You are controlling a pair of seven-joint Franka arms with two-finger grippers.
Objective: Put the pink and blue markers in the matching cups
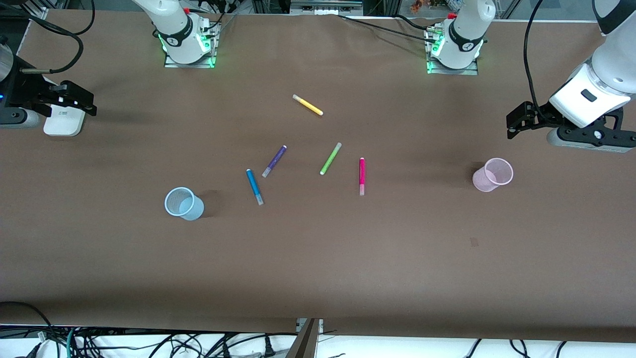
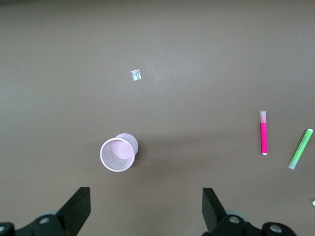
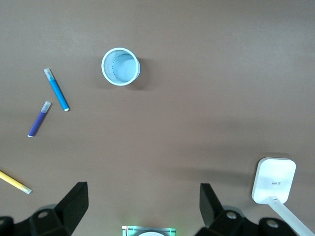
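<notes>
The pink marker [image 1: 362, 175] lies flat near the table's middle and also shows in the left wrist view [image 2: 264, 132]. The blue marker [image 1: 255, 187] lies beside the purple marker and also shows in the right wrist view [image 3: 56, 89]. The pale pink cup [image 1: 493, 174] stands upright toward the left arm's end [image 2: 118, 153]. The pale blue cup [image 1: 183, 204] stands upright toward the right arm's end [image 3: 120, 66]. My left gripper [image 1: 514, 124] [image 2: 146, 209] hangs open and empty over the table by the pink cup. My right gripper [image 1: 87, 102] [image 3: 143, 206] hangs open and empty over the right arm's end.
A purple marker [image 1: 274, 161], a lime-green marker [image 1: 331, 158] and a yellow marker [image 1: 308, 105] lie among the task markers. A white device [image 1: 63, 119] sits under the right gripper. A small scrap [image 1: 473, 242] lies nearer the front camera than the pink cup.
</notes>
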